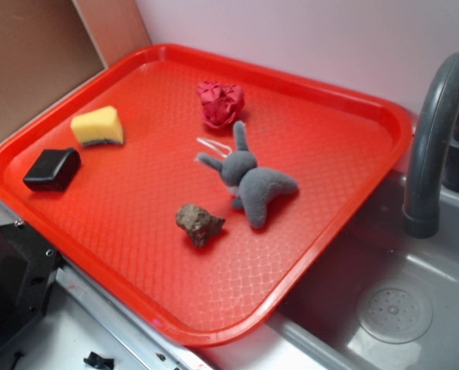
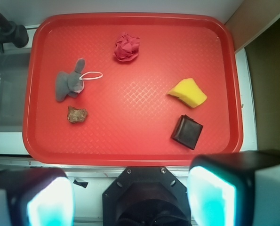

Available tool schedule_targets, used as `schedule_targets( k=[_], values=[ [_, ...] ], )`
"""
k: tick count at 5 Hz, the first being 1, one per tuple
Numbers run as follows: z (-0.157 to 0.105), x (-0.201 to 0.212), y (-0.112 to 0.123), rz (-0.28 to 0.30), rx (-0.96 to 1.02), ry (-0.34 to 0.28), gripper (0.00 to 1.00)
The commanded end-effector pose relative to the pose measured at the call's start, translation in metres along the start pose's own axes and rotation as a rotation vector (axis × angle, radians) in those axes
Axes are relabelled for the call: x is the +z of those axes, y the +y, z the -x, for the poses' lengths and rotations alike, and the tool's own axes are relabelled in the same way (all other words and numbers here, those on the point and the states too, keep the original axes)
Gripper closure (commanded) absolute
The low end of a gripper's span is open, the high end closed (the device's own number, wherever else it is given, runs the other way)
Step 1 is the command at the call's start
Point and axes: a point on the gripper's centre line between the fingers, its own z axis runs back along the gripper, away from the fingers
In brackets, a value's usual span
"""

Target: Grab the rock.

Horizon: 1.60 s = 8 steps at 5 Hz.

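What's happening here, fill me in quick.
Nothing is being handled yet. The gripper hangs open high above the red tray, holding nothing. On the tray lie the rock, a grey plush bunny just beside it, a red crumpled ball, a yellow sponge and a black block. The rock sits untouched near the tray's sink-side edge, so the grab has not started.

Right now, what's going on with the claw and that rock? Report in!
Gripper open, high above the tray, holding nothing. Rock lying free near the plush bunny, not touching. Nothing blocking a drop from above.
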Motion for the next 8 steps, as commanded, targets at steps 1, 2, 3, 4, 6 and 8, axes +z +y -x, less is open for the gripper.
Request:
schedule_targets(
  k=[1, 2, 3, 4, 6, 8],
  values=[
    [0.000, 0.000, 0.000, 0.000, 0.000, 0.000, 0.00],
    [-0.018, -0.021, -0.022, -0.035, -0.227, -0.056, 0.00],
    [-0.035, -0.046, -0.040, 0.017, -0.472, -0.150, 0.00],
    [-0.033, -0.070, -0.067, -0.004, -0.731, -0.165, 0.00],
    [-0.020, -0.111, -0.087, 0.165, -1.208, -0.139, 0.00],
    [-0.024, -0.157, -0.086, 0.154, -1.395, -0.035, 0.00]
  ],
)
